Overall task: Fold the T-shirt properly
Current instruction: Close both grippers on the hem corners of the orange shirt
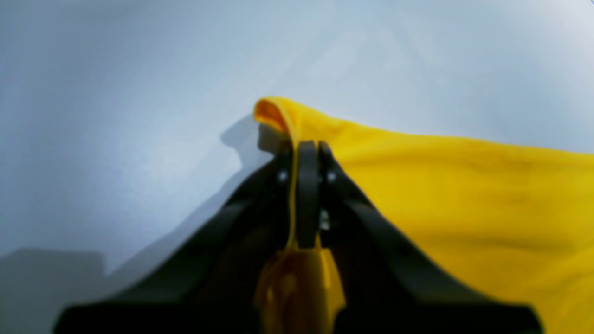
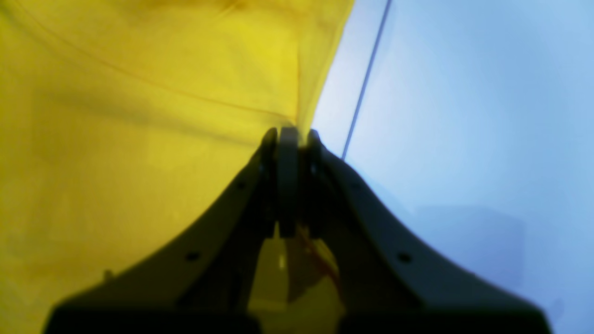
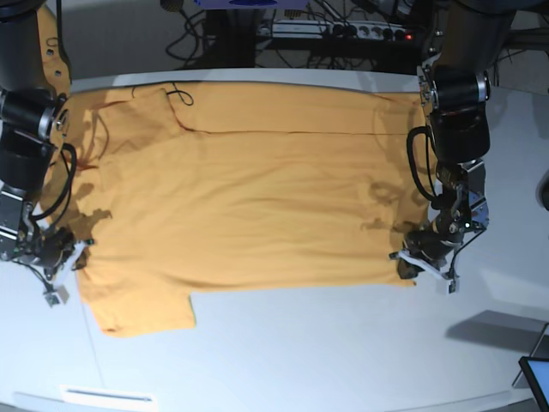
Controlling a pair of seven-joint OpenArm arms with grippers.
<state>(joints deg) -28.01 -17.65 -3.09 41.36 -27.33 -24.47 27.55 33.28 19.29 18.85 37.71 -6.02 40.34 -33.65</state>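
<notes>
The orange-yellow T-shirt [image 3: 257, 197] lies spread flat across the white table [image 3: 300, 343], with one sleeve at the near left and one at the far left. On the right of the base view my left gripper [image 3: 410, 262] sits at the shirt's near right corner. The left wrist view shows this gripper [image 1: 306, 153] shut on a lifted fold of the T-shirt [image 1: 464, 185]. My right gripper [image 3: 75, 256] is at the shirt's left edge, beside the near sleeve. In the right wrist view this gripper [image 2: 290, 134] is shut on the T-shirt's [image 2: 139, 116] edge.
Cables and a power strip [image 3: 360, 30] lie behind the table's far edge. A dark screen corner [image 3: 533, 378] shows at the near right. A pale strip [image 3: 107, 396] lies by the front edge at the left. A thin dark line [image 2: 366, 79] crosses the table beside the right gripper.
</notes>
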